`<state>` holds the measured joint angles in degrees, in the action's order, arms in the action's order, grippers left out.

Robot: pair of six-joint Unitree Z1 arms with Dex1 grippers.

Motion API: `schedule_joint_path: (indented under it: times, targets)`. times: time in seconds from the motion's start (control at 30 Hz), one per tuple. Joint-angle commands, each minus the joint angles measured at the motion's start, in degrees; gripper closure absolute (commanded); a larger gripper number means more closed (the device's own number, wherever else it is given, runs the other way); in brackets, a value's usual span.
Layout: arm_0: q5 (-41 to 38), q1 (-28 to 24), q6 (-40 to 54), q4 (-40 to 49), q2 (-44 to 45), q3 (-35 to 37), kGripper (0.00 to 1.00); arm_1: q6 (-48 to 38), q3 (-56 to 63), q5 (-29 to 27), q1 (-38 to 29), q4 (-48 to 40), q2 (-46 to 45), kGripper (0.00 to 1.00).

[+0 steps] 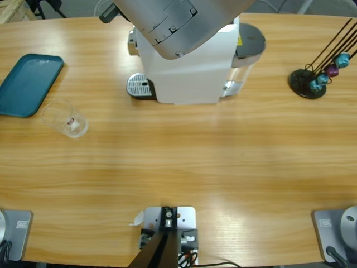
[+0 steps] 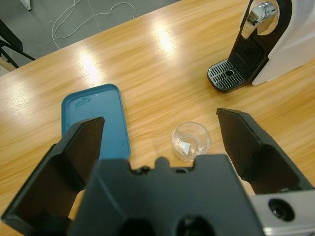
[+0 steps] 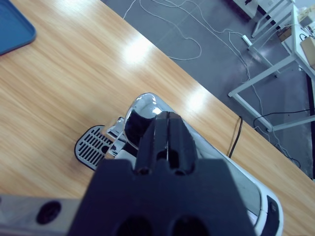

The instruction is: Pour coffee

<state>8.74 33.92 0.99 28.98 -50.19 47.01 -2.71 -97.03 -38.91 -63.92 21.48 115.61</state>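
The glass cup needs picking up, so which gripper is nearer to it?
Left. The left gripper hangs open over the cup; the right gripper is shut above the coffee machine.

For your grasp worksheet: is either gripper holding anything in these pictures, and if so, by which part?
Nothing is held. The left gripper is open above the glass cup, not touching it. The right gripper is shut with nothing between its jaws, above the coffee machine.

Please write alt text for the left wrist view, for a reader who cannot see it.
The left pincer hangs open above a wooden table, with an empty clear glass cup standing between its two black jaws. A blue tray lies beside the cup, and a white coffee machine with a black drip grate stands farther back.
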Motion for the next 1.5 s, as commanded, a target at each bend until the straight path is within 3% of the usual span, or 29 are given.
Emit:
schedule_joint_path:
  times: [0.03,0.43,0.6,0.7,0.73,0.77,0.8,0.93,1.07,1.3,1.5]
  targets:
    - [-0.83,0.62,0.43,-0.5,-1.14,-2.1,0.013,-0.72,6.85,2.77,-0.1,0.14,12.32,1.0]
    - [-0.81,0.8,0.42,-0.48,-1.25,-2.08,0.018,-1.27,7.54,1.54,0.11,-0.47,11.46,1.0]
    - [-0.79,0.8,0.42,-0.5,-1.34,-2.03,0.018,-0.46,8.93,-0.13,0.41,-3.62,3.43,1.0]
    - [-0.74,0.8,0.42,-0.5,-1.41,-2.01,0.014,0.79,8.14,3.56,1.95,-2.95,-3.41,0.97]
    - [-0.74,0.8,0.42,-0.5,-1.41,-2.01,0.011,0.84,7.4,7.66,3.45,-1.09,-6.14,0.6]
    - [-0.76,0.8,0.42,-0.5,-1.42,-1.98,0.009,0.42,6.68,12.89,5.49,1.3,-9.56,0.142]
    - [-0.74,0.8,0.42,-0.5,-1.58,-1.93,0.005,0.21,5.55,15.35,6.79,4.17,-11.74,0.017]
    - [-0.83,0.8,0.42,-0.67,-2.79,-1.06,0.004,-0.21,3.55,22.47,10.81,13.38,-20.04,0.0]
    - [-0.91,0.8,0.42,-0.06,-2.69,-0.22,0.004,-1.23,7.4,24.04,12.59,16.42,-28.57,0.003]
    - [-1.81,0.71,0.42,2.49,-2.18,1.43,0.004,-5.7,24.61,25.51,14.7,16.44,-41.19,0.0]
    - [-11.87,-1.19,-0.52,4.49,-1.88,2.59,0.002,-9.99,40.69,30.44,20.39,16.31,-52.17,0.004]
